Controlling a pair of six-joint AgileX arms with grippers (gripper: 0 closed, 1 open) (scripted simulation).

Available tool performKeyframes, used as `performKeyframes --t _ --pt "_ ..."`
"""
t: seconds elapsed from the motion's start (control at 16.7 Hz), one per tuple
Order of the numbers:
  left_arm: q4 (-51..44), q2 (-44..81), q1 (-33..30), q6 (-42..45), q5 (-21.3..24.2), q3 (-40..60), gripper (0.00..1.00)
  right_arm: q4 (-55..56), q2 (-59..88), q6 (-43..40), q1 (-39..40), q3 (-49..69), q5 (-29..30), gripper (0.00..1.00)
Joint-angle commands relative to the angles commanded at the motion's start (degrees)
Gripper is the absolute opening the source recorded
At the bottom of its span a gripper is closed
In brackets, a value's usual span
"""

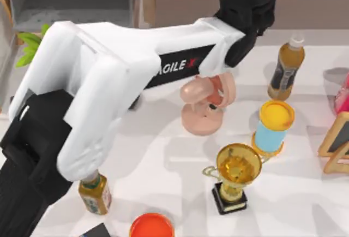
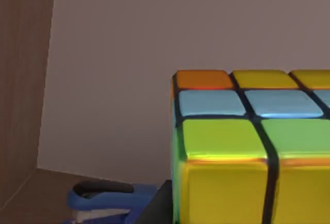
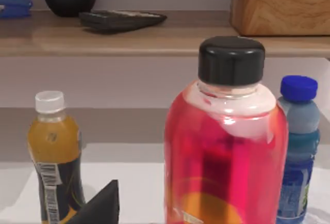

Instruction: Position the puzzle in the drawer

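One puzzle [image 2: 252, 152], a stiff, light, slick-tiled cube best pinched on 2 opposite flat faces, looms close in the left wrist view, apparently grasped by the left end effector, though I cannot tell its fingers' state.

The scene is viewed from above by the top camera, which looks down on the white surface [image 1: 163, 166]; much of the left half of the frame is covered by the left arm [image 1: 98, 84], which passes close beneath the lens. The left wrist camera is held very near the puzzle [image 2: 252, 146], seen at the lower right of the frame against a plain wall, with what may be a blue stapler [image 2: 108, 201] at the lower left. The right wrist camera is set low and faces level along the surface, close to a red bottle [image 3: 227, 152]. An orange-drink bottle [image 3: 54, 157] at its left is shared with the top view [image 1: 286, 67], at upper right.
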Motion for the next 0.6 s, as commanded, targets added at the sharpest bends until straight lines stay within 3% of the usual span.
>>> performKeyframes --t 0.6 --pt "-6.24 -0.01 0.87 1.31 2.18 -6.57 0.00 0.00 0.00 0.00 0.00 0.00 0.00 1.00"
